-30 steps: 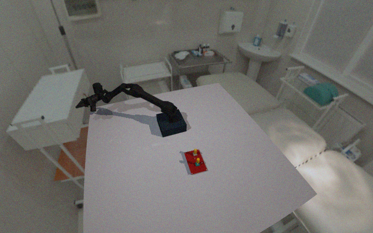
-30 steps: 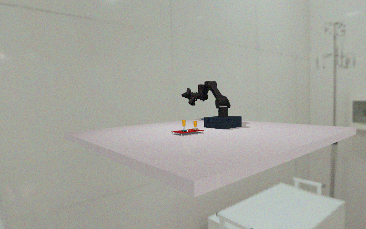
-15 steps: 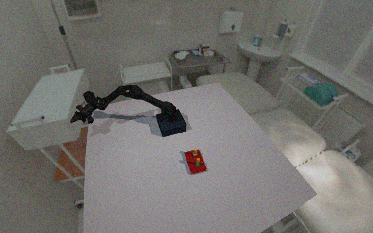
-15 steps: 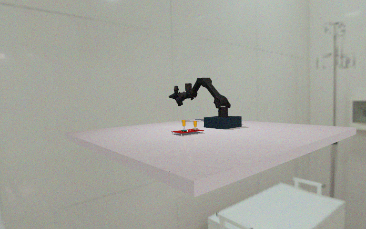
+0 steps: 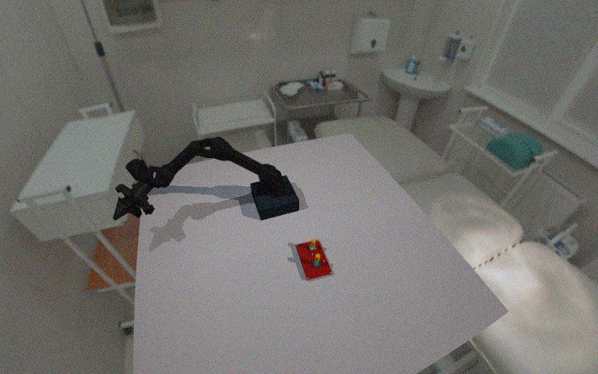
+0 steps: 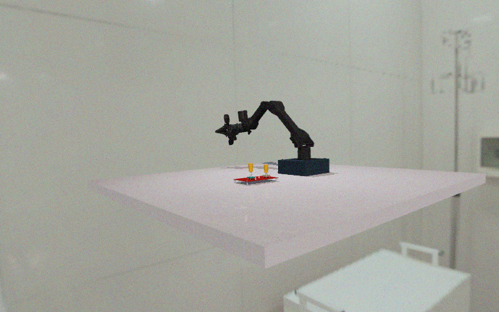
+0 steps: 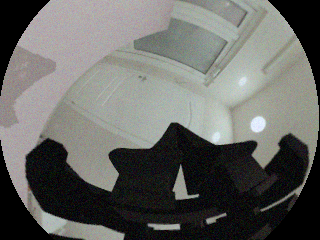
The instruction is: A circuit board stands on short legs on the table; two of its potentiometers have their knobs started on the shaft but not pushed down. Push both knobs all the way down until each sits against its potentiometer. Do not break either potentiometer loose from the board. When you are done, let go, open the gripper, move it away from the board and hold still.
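The red circuit board (image 5: pixel 310 272) (image 6: pixel 242 180) stands on short legs on the table. One yellow knob (image 5: pixel 317 258) (image 6: pixel 250 168) is upright above a teal potentiometer (image 5: pixel 316 264) (image 6: pixel 251 177), with a gap between them. The other yellow knob (image 5: pixel 313 242) (image 6: pixel 266 168) is upright above a grey-brown potentiometer (image 5: pixel 312 248) (image 6: pixel 266 176), also with a gap. My gripper (image 5: pixel 115 217) (image 6: pixel 216 130) (image 7: pixel 174 126) is shut and empty, its fingertips meeting. It is held high, far to the left of the board in the top view. The board is not in the wrist view.
The arm's dark blue base (image 5: pixel 276 202) (image 6: pixel 302 167) stands on the table (image 5: pixel 229 317) (image 6: pixel 331 198) behind the board. The arm reaches out from it toward the table's left edge in the top view. A white cabinet (image 5: pixel 83 152) stands beyond that edge.
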Robot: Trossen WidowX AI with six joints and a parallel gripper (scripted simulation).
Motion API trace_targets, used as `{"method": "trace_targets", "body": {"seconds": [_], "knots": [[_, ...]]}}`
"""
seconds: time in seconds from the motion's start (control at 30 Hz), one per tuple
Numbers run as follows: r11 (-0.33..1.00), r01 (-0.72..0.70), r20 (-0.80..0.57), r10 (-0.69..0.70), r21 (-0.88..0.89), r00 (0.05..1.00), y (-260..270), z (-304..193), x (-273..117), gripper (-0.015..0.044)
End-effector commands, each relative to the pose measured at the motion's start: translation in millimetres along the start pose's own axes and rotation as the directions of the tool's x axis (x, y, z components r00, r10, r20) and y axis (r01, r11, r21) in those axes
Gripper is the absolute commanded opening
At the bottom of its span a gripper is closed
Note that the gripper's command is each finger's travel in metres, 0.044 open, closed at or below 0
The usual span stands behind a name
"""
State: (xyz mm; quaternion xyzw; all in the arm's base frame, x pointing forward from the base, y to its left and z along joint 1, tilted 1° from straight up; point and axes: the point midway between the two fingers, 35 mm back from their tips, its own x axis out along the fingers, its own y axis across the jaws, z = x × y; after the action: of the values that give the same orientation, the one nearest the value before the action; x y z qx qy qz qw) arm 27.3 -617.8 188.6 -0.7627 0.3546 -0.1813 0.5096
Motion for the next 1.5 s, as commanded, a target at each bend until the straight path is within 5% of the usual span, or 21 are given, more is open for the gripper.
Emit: {"method": "trace_targets", "body": {"seconds": [0.0,0.8,1.47], "knots": [[0.996,0.002,0.07,-0.008,0.089,0.997,-18.2,36.9,23.7,0.0],[0.67,-0.389,0.399,0.148,0.633,0.905,-87.8,250.4,98.7,0.0],[0.108,-0.736,0.66,0.368,0.669,0.654,-140.0,460.2,53.4,0.0]]}}
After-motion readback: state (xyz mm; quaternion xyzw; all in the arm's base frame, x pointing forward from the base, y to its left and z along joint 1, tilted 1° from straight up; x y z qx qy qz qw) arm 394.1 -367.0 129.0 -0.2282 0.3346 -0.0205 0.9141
